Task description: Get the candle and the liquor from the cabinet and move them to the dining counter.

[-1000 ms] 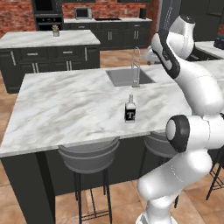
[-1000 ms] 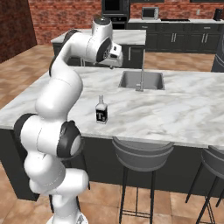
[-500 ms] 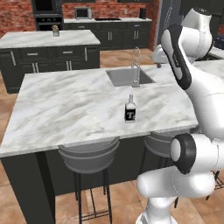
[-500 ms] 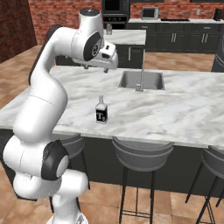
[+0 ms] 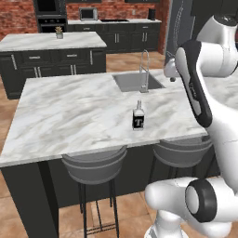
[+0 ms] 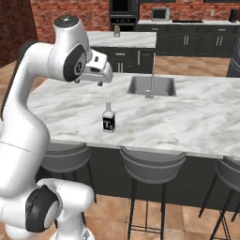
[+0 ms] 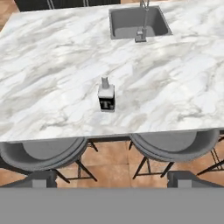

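The liquor (image 5: 138, 116) stands upright near the front edge of the dining counter (image 5: 74, 107), a square clear bottle with a white "T" on a black label. The right base view shows the liquor (image 6: 108, 119) on the dining counter (image 6: 197, 117). My gripper (image 6: 88, 82) hangs open in the air above the counter, up and to the left of the bottle, holding nothing. From the hand view the liquor (image 7: 106, 97) lies well below and ahead, and my gripper (image 7: 111, 179) shows its tips spread wide. The candle and the cabinet are out of view.
An inset steel sink (image 5: 137, 81) with a faucet (image 5: 145, 69) sits behind the bottle. Three grey bar stools (image 5: 95, 162) stand under the counter's front edge. A second marble worktop (image 5: 51, 42) with a small object (image 5: 58, 31) lies behind. A tall grey panel (image 5: 179, 28) rises at the right.
The arm has folded back and down and drawn the open hand back over the counter toward the base. The bottle has stayed where it was.
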